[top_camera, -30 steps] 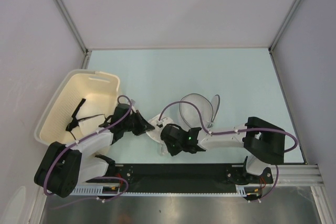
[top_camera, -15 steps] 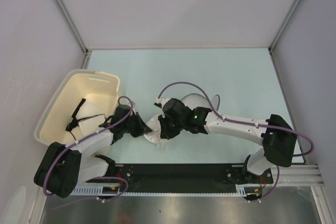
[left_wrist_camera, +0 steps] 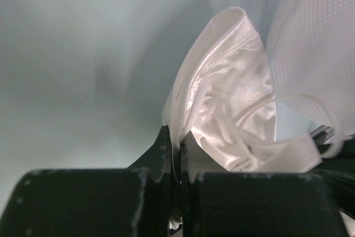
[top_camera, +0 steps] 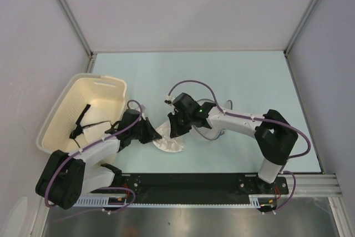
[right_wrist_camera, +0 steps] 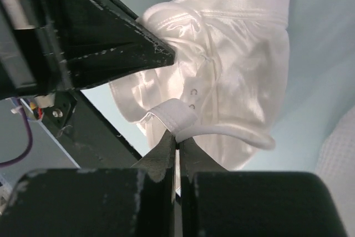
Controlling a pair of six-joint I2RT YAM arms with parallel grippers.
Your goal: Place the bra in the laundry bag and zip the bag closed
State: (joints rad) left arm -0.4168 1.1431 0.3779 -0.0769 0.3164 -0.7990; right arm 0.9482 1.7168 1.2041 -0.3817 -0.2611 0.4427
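There are two grippers with one garment held between them. The left gripper (left_wrist_camera: 176, 144) has its jaws pressed together on a fold at the edge of the bra (right_wrist_camera: 233, 65), the single shiny white piece in the scene. The satin rises from just past its fingertips and bunches ahead of them, slightly to their right. The right gripper (right_wrist_camera: 177, 144) is closed just as tight, pinching one narrow white strap or band of that same bra at its tips. The rest of the fabric spreads out ahead of it. The left gripper's black fingers come in from the right gripper's upper left and meet the cloth.

From above, the two sets of fingers point toward each other over the pale table (top_camera: 249, 76), and the bra lies between them.

There is one laundry bag (left_wrist_camera: 316, 54). Its white mesh stands just beyond the bra, ahead and to the right of the left gripper. A corner of the mesh shows low on the right gripper's right side. From above it sits behind the right gripper, largely hidden under that arm. The bra is outside the bag and close beside it, though whether they touch cannot be told, nor how the zipper stands.

One cream basket (top_camera: 55, 116) sits to the left of the left gripper, with one black strappy garment (top_camera: 83, 120) inside it
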